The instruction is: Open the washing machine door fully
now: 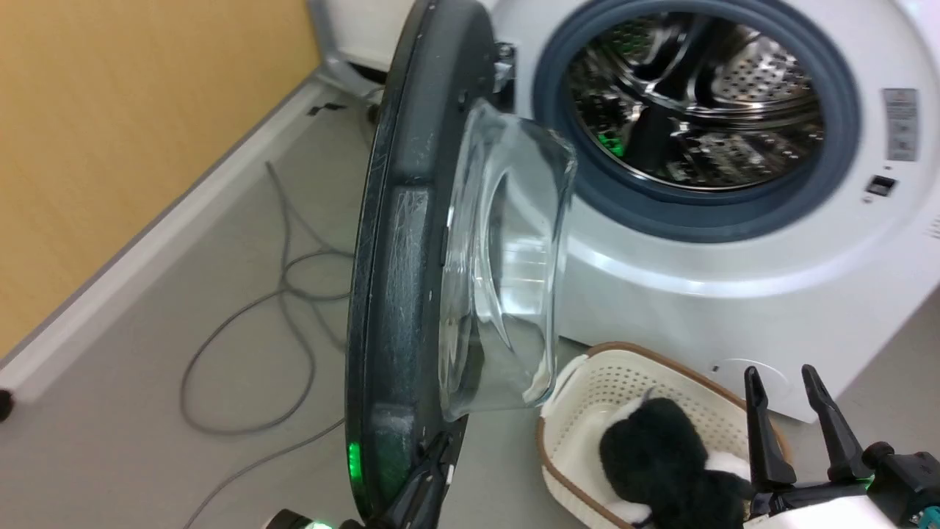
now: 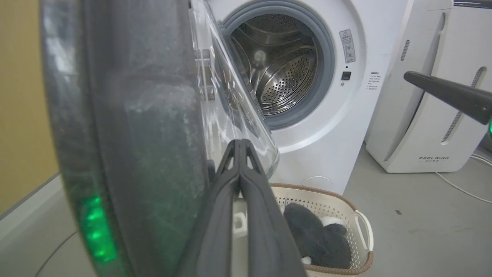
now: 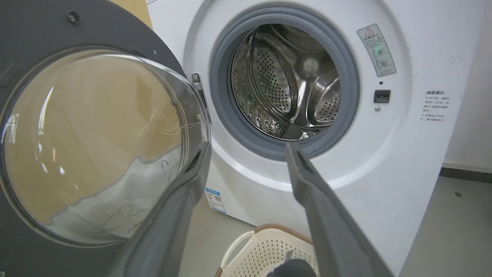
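Closest to me, my left gripper (image 2: 240, 145) has its two fingers pressed flat together with nothing between them. It lies just beside the inner face of the one washing machine door (image 1: 396, 257), low down near its bottom edge; I cannot tell whether it touches. One green glow (image 1: 354, 461) sits on the door's rim there. My right gripper (image 1: 780, 378) has its two fingers spread apart and empty, poised above the right end of the one cream basket (image 1: 624, 354). The basket stands on the floor and holds one dark fluffy bundle (image 1: 661, 455) lying on something white. The door stands swung out from the machine's left side, roughly edge-on to my head camera, and its single clear glass bowl (image 1: 507, 257) bulges toward the basket. Behind it is the one white washing machine (image 1: 698, 294), with one grey gasket (image 1: 734, 213) ringing one steel drum (image 1: 698, 95). Left of the door, one grey cable (image 1: 242, 323) loops along the floor below the yellow wall (image 1: 110, 110). One white appliance (image 2: 423, 115) stands beside the machine.
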Tool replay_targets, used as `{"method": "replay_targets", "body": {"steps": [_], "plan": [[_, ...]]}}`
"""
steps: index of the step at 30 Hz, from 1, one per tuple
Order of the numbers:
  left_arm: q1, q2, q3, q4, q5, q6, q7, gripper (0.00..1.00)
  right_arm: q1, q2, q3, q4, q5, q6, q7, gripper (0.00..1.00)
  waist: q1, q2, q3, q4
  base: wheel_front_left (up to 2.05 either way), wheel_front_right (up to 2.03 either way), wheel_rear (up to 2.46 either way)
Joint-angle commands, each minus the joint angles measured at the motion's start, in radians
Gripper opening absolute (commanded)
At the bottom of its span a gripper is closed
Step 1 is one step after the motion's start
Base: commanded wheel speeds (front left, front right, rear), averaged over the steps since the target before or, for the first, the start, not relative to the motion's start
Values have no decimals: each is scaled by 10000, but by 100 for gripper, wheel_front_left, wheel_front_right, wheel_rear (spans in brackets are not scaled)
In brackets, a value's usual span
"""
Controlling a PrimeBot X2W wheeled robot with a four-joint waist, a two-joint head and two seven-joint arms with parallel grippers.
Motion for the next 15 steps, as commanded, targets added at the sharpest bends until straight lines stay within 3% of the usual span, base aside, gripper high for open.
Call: {"method": "replay_targets", "body": {"steps": [1,15], "plan": [[115,71,108,-68,-70,33,-44,0,98,30,3,-8,30,8,-44,100,0,0,124,308,0,0,0],[-794,190,2049,153,-480,361,-44,0,-266,30,130,22,-331,8,-44,100,0,0,820,756,0,0,0]]}}
